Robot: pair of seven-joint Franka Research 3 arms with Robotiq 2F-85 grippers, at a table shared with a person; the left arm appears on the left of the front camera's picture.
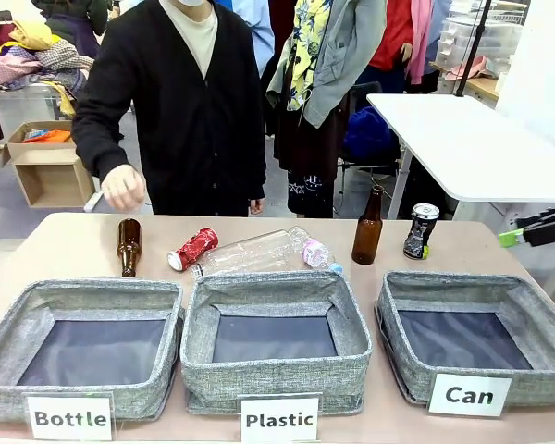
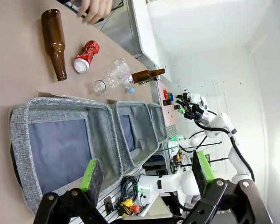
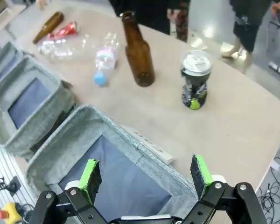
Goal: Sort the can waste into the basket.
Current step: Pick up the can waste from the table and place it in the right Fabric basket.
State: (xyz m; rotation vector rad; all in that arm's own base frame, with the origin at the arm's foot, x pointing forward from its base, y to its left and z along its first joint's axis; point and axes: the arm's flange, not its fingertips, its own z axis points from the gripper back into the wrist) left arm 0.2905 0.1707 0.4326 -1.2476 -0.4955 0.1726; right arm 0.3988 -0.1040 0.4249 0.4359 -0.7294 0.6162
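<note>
left gripper (image 2: 147, 169), right gripper (image 3: 145, 175): wide, empty

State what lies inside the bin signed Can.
The basket holds nothing visible: its dark lining lies bare. Its near wall covers the floor's front strip in the front view. The red can and black can are on the table outside it.
</note>
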